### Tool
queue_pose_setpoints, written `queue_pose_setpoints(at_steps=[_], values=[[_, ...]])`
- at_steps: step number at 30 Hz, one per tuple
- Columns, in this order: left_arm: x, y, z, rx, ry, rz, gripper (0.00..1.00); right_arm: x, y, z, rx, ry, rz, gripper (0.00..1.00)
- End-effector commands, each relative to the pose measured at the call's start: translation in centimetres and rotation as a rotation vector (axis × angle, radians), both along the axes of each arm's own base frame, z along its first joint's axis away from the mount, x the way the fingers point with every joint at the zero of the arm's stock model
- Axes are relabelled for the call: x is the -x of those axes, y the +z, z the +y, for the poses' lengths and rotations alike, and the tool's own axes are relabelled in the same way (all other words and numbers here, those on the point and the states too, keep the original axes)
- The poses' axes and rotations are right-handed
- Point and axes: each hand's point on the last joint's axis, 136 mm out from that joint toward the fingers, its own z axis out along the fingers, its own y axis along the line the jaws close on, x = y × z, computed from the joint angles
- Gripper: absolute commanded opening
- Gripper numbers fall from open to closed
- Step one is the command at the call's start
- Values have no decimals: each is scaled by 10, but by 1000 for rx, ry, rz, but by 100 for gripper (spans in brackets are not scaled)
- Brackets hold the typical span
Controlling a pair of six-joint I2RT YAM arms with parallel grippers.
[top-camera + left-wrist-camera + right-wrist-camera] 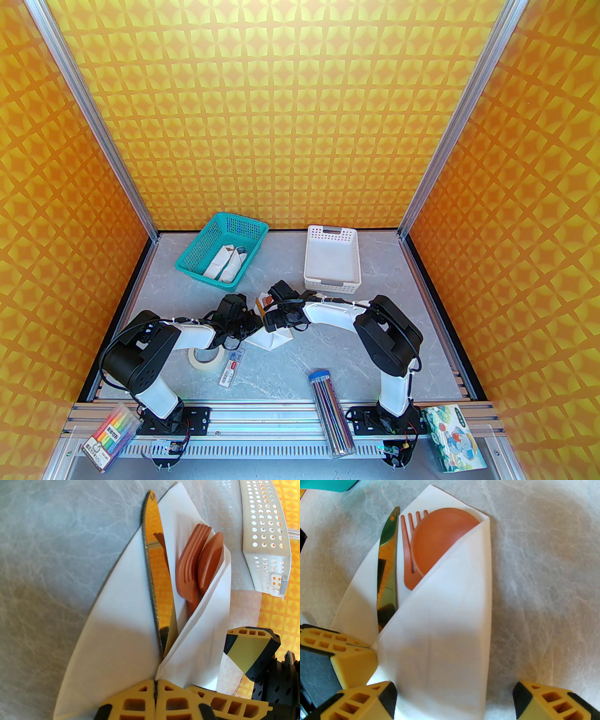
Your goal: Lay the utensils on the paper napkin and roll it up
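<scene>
Left gripper (155, 686), jaws closed tight, pinches the near corner of a flap of the white napkin (117, 632). The napkin lies on the grey table (46, 573) in front of both arms. The flap is folded over the handles of the fork (189, 569) and spoon (211, 559). The knife (152, 562) lies just beside them on the paper, its blade uncovered. Right gripper (454, 702) hangs wide open astride the folded part, gripping nothing. Risks, as I judge them: the thin paper may tear at the pinch, the flap may spring open if let go, and the bare knife may slide out when the roll is made.
</scene>
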Motion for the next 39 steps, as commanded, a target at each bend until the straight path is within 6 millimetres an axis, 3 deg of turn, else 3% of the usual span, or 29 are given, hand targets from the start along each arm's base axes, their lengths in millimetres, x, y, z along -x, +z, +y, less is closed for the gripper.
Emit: queue_pose_setpoints(at_steps=[1, 17, 26, 39], values=[[15, -22, 7, -42, -8, 81, 0, 2, -17, -9, 55, -19, 28, 86], [15, -22, 7, -40, -8, 80, 0, 4, -26, -4, 56, -3, 64, 87], [17, -24, 8, -44, -8, 87, 0, 5, -32, -14, 110, -20, 71, 84], [18, -28, 9, -50, -7, 96, 0, -11, 0, -27, 125, -57, -1, 79]])
